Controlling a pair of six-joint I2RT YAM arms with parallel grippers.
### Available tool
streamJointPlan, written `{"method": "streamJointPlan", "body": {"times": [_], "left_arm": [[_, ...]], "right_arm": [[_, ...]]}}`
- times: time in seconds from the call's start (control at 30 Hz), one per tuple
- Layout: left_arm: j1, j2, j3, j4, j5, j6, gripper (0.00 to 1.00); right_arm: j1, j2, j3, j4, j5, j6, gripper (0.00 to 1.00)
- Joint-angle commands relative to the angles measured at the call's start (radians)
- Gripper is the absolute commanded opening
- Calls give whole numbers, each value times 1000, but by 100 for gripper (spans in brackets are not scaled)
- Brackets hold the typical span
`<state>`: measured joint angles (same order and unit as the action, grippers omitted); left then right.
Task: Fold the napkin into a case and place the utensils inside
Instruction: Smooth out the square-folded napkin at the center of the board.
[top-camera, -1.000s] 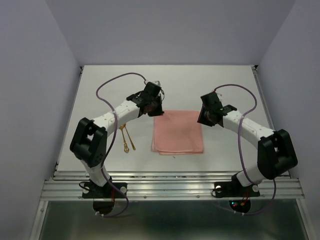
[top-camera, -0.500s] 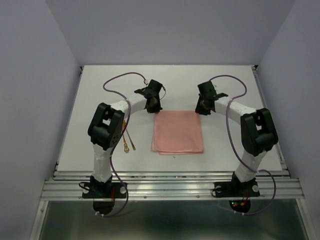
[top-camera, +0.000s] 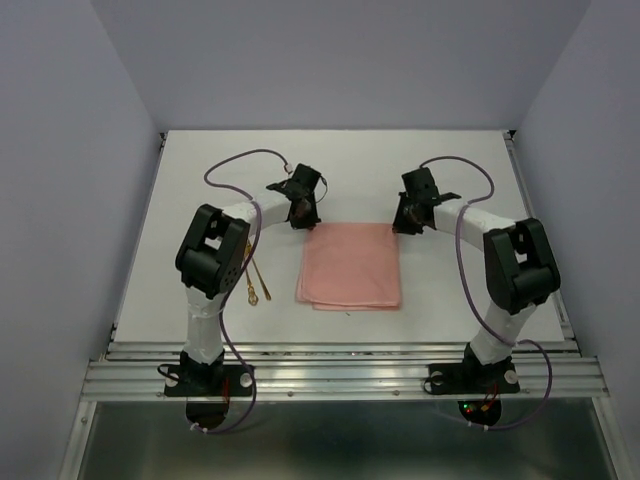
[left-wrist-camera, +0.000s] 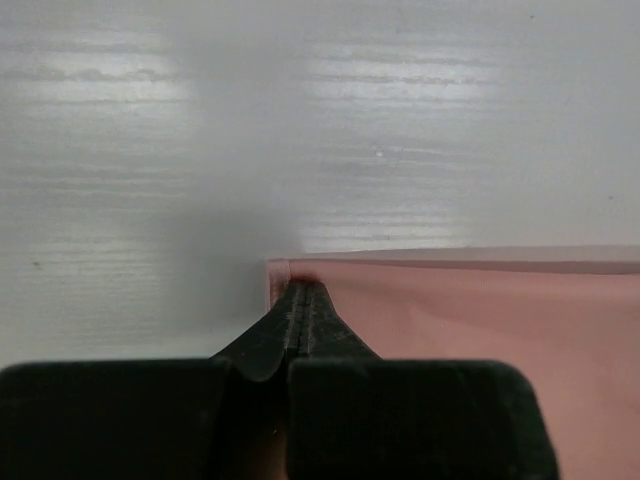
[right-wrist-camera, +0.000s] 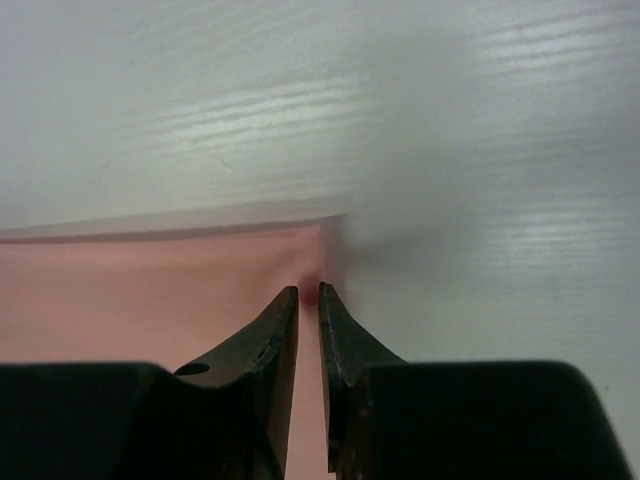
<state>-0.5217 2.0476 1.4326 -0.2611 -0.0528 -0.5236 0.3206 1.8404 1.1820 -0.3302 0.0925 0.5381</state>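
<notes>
The salmon-pink napkin lies flat on the white table as a folded square. My left gripper is shut on its far left corner, and the pink corner peeks out at the closed tips. At the far right corner, my right gripper straddles the cloth. A narrow gap still shows between its tips, with pink cloth in it. Two gold utensils lie left of the napkin, partly hidden by the left arm.
White table with grey walls on three sides and a metal rail along the near edge. Purple cables loop above both arms. The left arm's raised elbow stands over the utensils.
Both grippers have come down onto the napkin's far corners and the elbows have risen. The right jaws have narrowed. The napkin has slid a little to the left.
</notes>
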Motion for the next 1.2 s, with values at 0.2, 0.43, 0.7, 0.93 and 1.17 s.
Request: {"method": "streamJointPlan", "body": {"times": [0.2,0.43,0.7,0.93,1.17], "left_arm": [[-49,-211,-103,-46,5,-26,0],[-109,-381,-262,-43,-4,-72,0],[-167,-530,-538,48,142,-102,0],[-219,-540,-708,108,215,-128,0],[-274,-506,-724,111,192,-162,0]], "right_arm": [[133,-355,-186,-7,-50,66,24],[291,-480,-361,-44,-40,201,24],[368,-527,-531,-47,-76,307,24],[368,-466,-570,-52,27,319,24],[368,-448,-512,-159,228,318,27]]}}
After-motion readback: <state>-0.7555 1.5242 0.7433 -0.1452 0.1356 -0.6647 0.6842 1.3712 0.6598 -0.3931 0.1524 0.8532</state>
